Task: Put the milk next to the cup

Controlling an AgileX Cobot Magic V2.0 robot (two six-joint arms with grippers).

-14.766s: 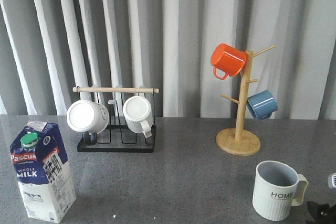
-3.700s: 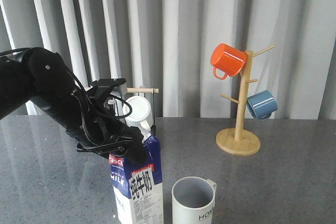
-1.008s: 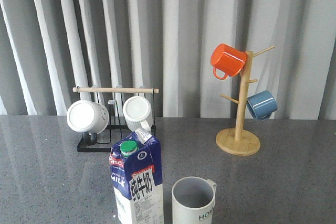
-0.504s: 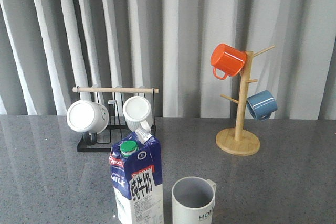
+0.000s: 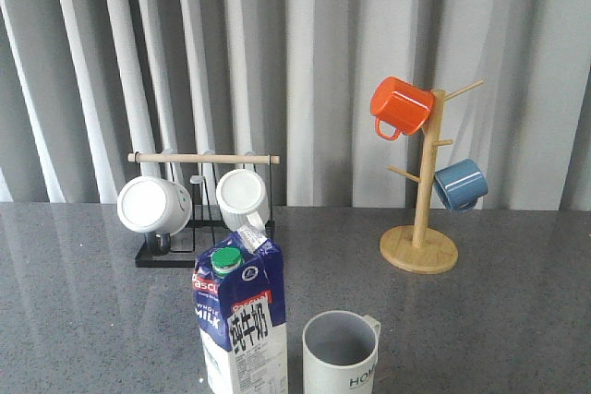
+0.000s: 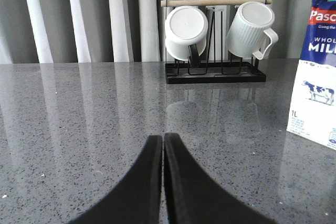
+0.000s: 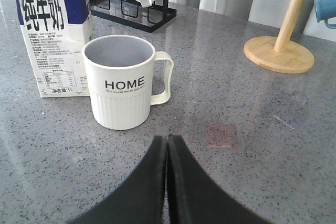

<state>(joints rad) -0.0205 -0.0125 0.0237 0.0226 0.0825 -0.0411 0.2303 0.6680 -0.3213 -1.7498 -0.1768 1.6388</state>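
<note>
the milk carton [image 5: 240,320] is standing upright on the grey table [image 5: 489,320], just beside the ribbed "home" mug [image 5: 341,352], on its left in the front view, a narrow gap between them. the left gripper [image 6: 162,145] and right gripper [image 7: 167,145] are both hovering over the tabletop, fingers pressed together, grasping nothing.

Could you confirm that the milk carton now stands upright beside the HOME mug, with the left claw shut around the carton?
Not quite: the milk carton does stand upright beside the HOME mug, but the left claw is shut on nothing, apart from the carton, as the left wrist view shows.
</note>
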